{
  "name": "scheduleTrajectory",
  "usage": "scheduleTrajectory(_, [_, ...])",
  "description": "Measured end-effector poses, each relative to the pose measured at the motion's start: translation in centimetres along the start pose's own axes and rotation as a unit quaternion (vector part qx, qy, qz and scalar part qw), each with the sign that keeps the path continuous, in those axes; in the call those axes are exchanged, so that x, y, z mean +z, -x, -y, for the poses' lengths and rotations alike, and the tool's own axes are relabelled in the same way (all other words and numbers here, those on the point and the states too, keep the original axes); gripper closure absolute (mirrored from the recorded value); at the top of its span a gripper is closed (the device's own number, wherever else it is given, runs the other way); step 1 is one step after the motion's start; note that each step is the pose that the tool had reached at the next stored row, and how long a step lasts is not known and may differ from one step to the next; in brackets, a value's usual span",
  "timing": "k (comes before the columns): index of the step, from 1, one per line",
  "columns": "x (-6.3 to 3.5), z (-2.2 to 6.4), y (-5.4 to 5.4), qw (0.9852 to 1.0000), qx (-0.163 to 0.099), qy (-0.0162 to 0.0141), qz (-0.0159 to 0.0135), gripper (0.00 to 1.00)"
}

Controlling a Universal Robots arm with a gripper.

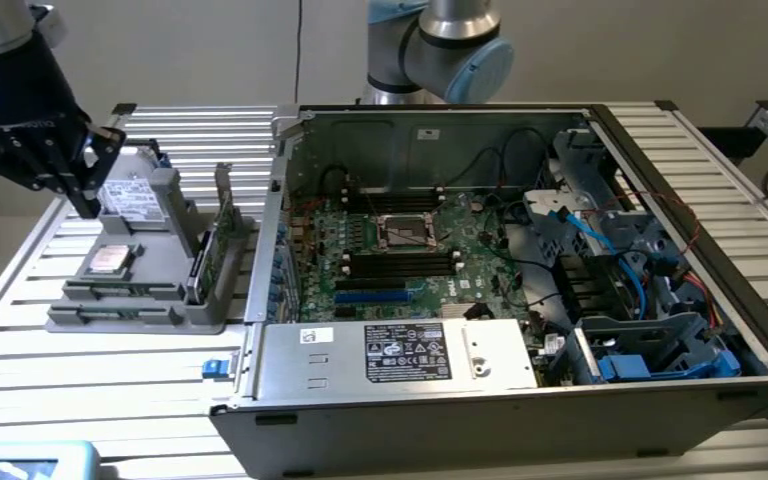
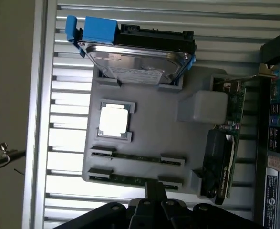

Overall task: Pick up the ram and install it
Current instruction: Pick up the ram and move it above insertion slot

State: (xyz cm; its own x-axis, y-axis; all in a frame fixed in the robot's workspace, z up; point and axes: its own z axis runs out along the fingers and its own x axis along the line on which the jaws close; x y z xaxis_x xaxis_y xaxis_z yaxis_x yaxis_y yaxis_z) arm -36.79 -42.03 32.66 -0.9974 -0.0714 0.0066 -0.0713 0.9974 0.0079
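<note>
Preferably, the clenched black gripper (image 2: 155,188) is opened and aligned lengthwise over the thin dark-green ram (image 2: 130,179) in the grey plastic tray (image 2: 149,124).

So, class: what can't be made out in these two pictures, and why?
Exterior view: print on the power supply label is too small to read.
Exterior view: a pale blue object is cut off by the frame's edge.
Wrist view: the gripper covers part of the nearer ram stick.
Wrist view: the computer case is cut off by the edge.
</note>
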Motion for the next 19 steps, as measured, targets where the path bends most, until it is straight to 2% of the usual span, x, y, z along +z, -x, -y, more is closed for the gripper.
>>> scheduleTrajectory(5, [0.14,0.00,0.00,0.9990,-0.046,-0.0003,-0.0003,0.89])
scheduleTrajectory(10, [0.27,0.00,0.00,0.9959,-0.091,-0.0006,-0.0007,0.89])
scheduleTrajectory(14, [0.38,0.00,0.00,0.9919,-0.127,-0.0008,-0.0010,0.89])
scheduleTrajectory(19, [0.53,0.00,0.00,0.9851,-0.172,-0.0011,-0.0013,0.89])
